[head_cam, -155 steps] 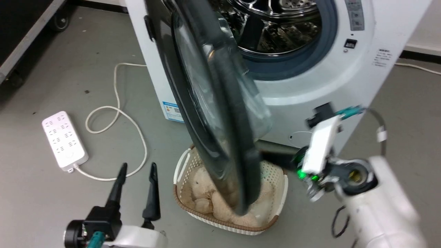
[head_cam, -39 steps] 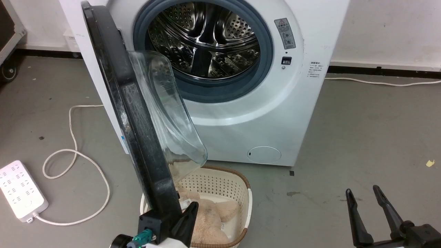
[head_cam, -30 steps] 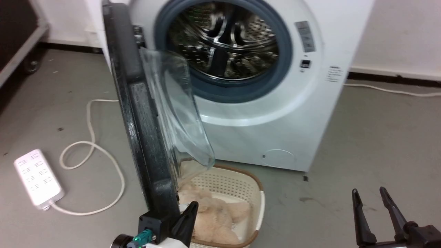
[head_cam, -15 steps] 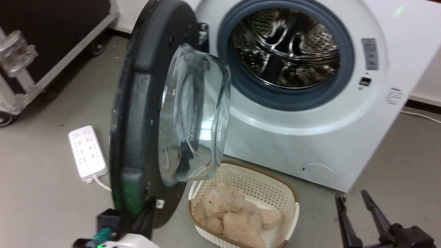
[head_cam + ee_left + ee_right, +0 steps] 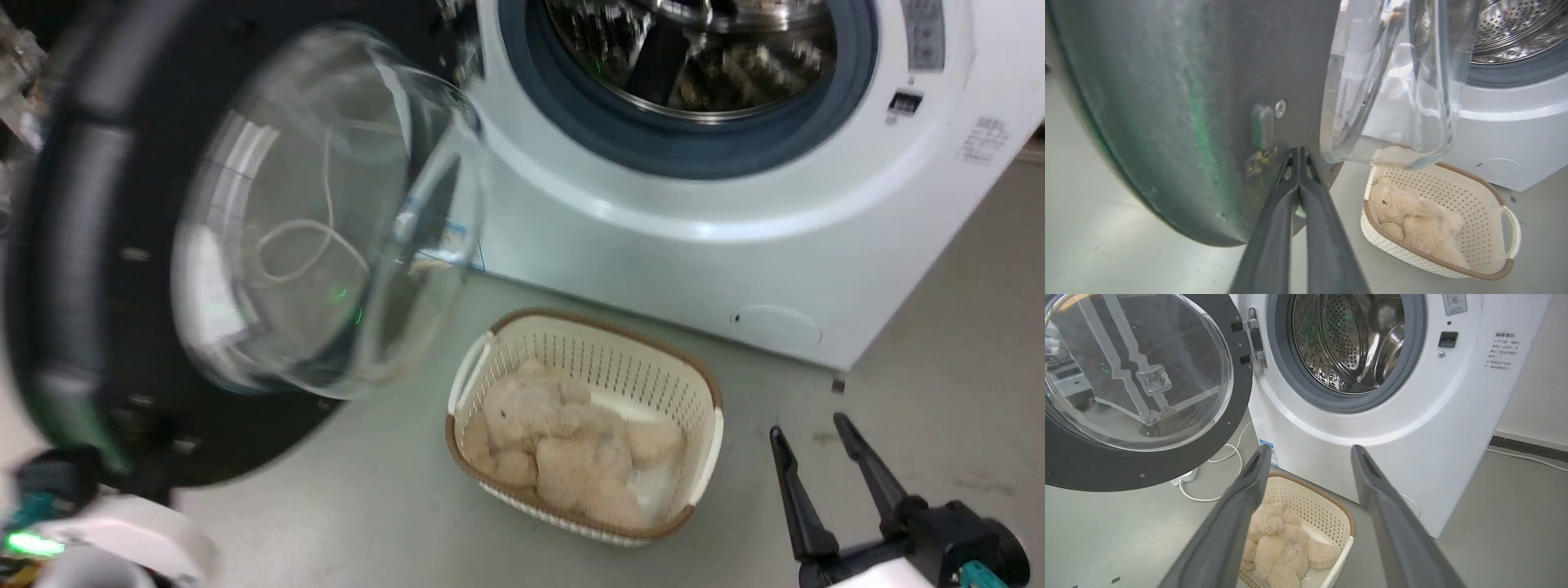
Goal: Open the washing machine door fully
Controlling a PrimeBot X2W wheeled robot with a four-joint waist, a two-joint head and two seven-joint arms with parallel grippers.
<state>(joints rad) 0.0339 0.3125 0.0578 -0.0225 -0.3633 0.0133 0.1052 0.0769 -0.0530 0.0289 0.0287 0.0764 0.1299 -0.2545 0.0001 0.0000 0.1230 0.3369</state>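
On the grey floor a basket holds a plush toy. The left gripper, closed, touches the door; the right gripper gapes empty.

The left gripper has its two long dark fingers pressed flat together, nothing caught between them. Its pale forearm lies at the near left, blurred, with a green light at the wrist. The right gripper hovers at the near right, fingers spread wide and empty, pointing to the far side
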